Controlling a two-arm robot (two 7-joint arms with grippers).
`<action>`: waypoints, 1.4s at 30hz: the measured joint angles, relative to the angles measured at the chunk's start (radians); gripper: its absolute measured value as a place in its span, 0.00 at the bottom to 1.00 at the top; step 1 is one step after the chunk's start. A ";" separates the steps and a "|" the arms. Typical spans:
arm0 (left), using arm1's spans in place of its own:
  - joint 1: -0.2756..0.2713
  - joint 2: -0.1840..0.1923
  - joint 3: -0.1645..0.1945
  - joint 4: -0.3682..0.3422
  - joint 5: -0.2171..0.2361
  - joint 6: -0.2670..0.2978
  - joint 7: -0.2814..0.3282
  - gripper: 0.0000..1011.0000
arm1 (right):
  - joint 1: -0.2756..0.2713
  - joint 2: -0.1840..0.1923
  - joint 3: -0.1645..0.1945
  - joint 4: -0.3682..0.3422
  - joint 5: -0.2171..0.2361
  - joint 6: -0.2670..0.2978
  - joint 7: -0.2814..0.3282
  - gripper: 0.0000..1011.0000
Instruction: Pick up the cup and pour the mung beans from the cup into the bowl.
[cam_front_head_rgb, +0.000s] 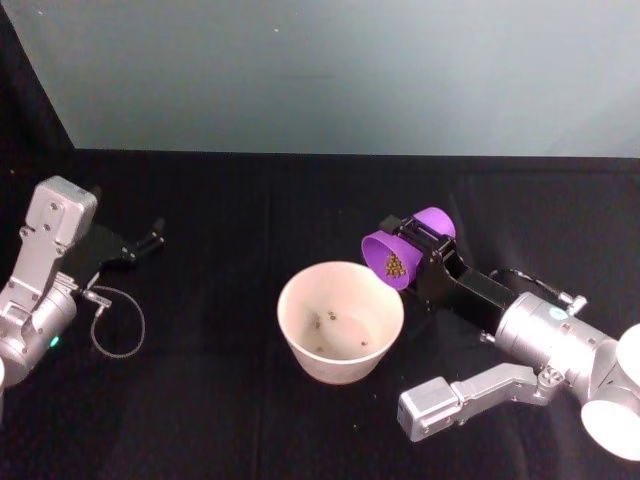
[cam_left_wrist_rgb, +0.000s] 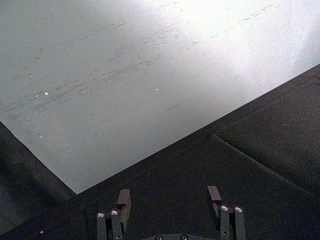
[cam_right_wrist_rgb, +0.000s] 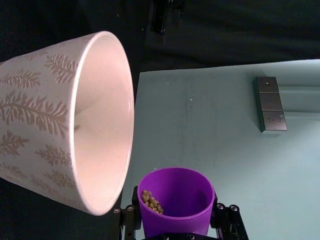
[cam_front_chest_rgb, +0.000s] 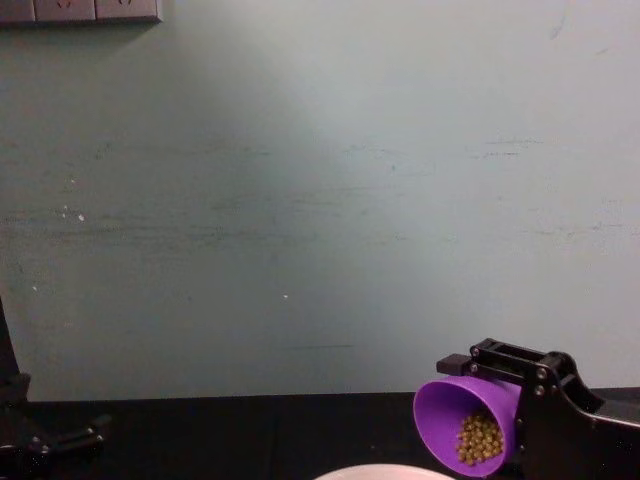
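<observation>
Leaning well over on its side, the cup (cam_front_head_rgb: 382, 248) is clamped between the fingers of the right gripper (cam_front_head_rgb: 406, 250). Its mouth is turned toward the bowl (cam_front_head_rgb: 335, 368) and hangs just above the bowl's far right rim. The mung beans (cam_front_head_rgb: 395, 266) are heaped against the cup's lower lip, and I can't make out whether any are falling. A few dark specks lie on the bowl's floor, too small to call beans for certain. The gripper's black fingers cover much of the cup's side. From chest height the bowl is cut down to a sliver of rim at the bottom edge. Off at the left of the black table (cam_front_head_rgb: 220, 200), well apart, the left gripper (cam_front_head_rgb: 152, 238) has its fingers spread, holding nothing.
</observation>
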 joint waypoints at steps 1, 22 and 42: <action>0.000 0.000 0.000 0.000 0.000 0.000 0.000 0.99 | 0.001 0.001 -0.001 0.000 -0.001 0.001 0.000 0.73; 0.000 0.000 0.000 0.000 0.000 0.000 0.000 0.99 | 0.008 0.030 -0.009 -0.018 -0.019 0.004 0.002 0.73; 0.000 0.000 0.000 0.000 0.000 0.000 0.000 0.99 | -0.002 0.072 -0.018 -0.077 -0.041 0.007 0.019 0.73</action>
